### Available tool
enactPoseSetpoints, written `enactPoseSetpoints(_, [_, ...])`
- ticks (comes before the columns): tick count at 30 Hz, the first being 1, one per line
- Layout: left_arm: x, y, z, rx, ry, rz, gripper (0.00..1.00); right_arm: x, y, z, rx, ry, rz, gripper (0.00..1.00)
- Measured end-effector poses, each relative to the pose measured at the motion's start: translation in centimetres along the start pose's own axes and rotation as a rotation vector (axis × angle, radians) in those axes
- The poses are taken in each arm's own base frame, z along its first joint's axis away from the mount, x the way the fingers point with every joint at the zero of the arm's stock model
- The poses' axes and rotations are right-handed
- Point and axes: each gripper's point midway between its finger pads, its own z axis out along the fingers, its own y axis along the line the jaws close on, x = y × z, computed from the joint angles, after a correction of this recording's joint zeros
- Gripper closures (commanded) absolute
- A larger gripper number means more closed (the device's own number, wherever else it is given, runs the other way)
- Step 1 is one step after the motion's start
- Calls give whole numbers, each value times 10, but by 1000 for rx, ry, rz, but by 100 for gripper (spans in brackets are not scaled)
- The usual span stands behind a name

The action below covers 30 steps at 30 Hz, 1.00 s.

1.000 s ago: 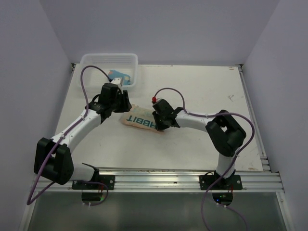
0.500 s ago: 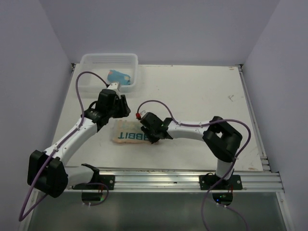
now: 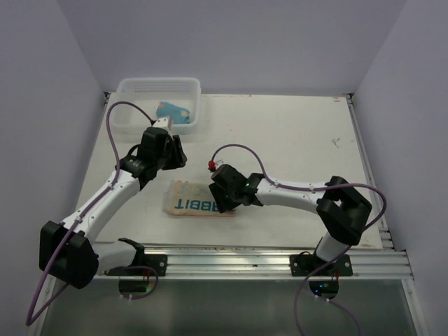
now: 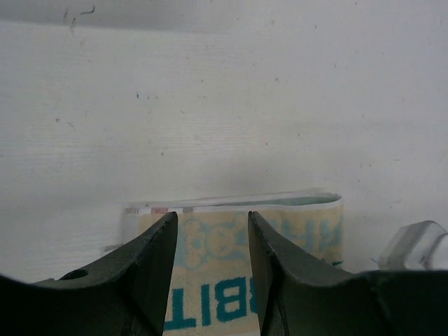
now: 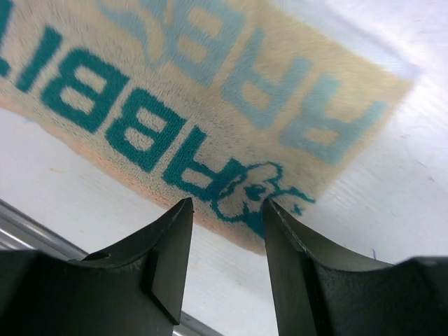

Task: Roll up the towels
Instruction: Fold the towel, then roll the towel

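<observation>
We look down on a white table [image 3: 294,133] boxed in by pale lilac walls. A white slatted basket [image 3: 159,85] sits at its far left corner with the blue towel [image 3: 173,112] inside. The cream towel [image 3: 187,201] lies flat and unrolled near the front edge, its lettering facing up. The left gripper [image 3: 175,155] hangs between basket and cream towel, while the right gripper [image 3: 222,201] sits over that towel's right end.

From the left wrist, we see bare tabletop [image 4: 224,105] ahead and the cream towel [image 4: 297,224] below. The left gripper [image 4: 212,218] has its jaws moderately apart, holding nothing, above the towel's far edge.

From the right wrist, the cream towel [image 5: 210,91] fills the upper frame, with table [image 5: 392,210] beside it. The right gripper [image 5: 227,204] also stands parted and empty, just above the towel's printed edge.
</observation>
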Motion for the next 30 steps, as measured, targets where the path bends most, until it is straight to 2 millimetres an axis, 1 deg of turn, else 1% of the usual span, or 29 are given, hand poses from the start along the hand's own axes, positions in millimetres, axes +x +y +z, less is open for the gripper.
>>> enactPoseSetpoints(3, [-12,-5,-2,4,-14,0,51,-20,-8,-21,29,-86,118,52])
enactPoseSetpoints(6, [-24,-12,-3,22,-30,1,51,-37,-23,-56,36,-211,246,57])
enactPoseSetpoints(9, [-26,-21,-1,57,-19,14,51,-41,-40,-88,26,-316,376,61])
enactPoseSetpoints(11, [-21,-29,4,78,9,33,51,-35,-48,-98,22,-348,443,62])
enactPoseSetpoints(13, [-11,-41,9,102,42,65,51,-23,-51,-98,10,-350,507,64])
enactPoseSetpoints(15, [7,-61,13,137,88,111,51,-3,-54,-86,4,-320,561,64])
enactPoseSetpoints(16, [17,-74,14,159,112,140,51,12,-55,-76,1,-295,592,64])
enactPoseSetpoints(19, [43,-104,12,216,166,207,51,49,-63,-56,15,-233,651,65])
enactPoseSetpoints(21, [58,-124,11,258,198,243,51,66,-67,-47,23,-205,680,65])
enactPoseSetpoints(23, [71,-136,14,278,226,266,51,71,-66,-45,15,-200,699,64])
enactPoseSetpoints(25, [83,-144,22,279,259,286,52,66,-61,-45,-14,-211,712,64])
enactPoseSetpoints(28, [105,-144,42,248,322,299,52,55,-54,-46,-58,-237,722,64])
enactPoseSetpoints(30, [122,-138,53,221,367,305,52,52,-51,-45,-79,-240,724,64])
